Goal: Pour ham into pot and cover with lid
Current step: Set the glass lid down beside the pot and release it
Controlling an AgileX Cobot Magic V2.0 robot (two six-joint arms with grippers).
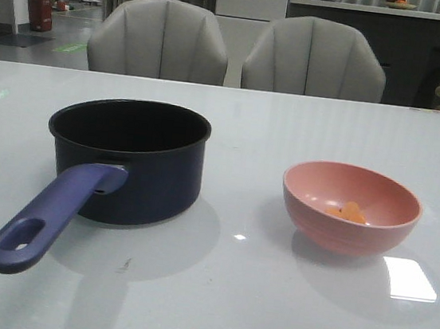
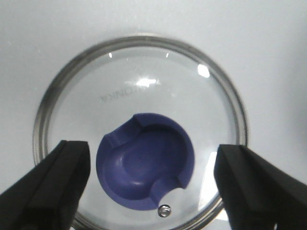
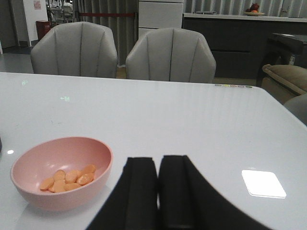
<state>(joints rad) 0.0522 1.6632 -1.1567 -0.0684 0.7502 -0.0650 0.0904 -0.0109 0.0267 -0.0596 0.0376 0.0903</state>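
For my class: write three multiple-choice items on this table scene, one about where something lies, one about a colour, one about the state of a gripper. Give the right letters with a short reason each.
1. Where is the ham?
A. in the pot
B. in the pink bowl
C. loose on the table

2. What colour is the handle of the pot?
A. purple-blue
B. silver
C. red

3. How do the fingers of the left gripper stand?
A. closed on the lid's knob
B. pressed together over the bowl
C. spread apart on either side of the lid's knob

Answers:
1 B: the orange pieces sit at the bottom of the pink bowl, while the pot looks dark and empty.
2 A: the long handle with the oval hole is purple-blue.
3 C: the left wrist view shows both fingers wide apart over the lid, clear of its knob.
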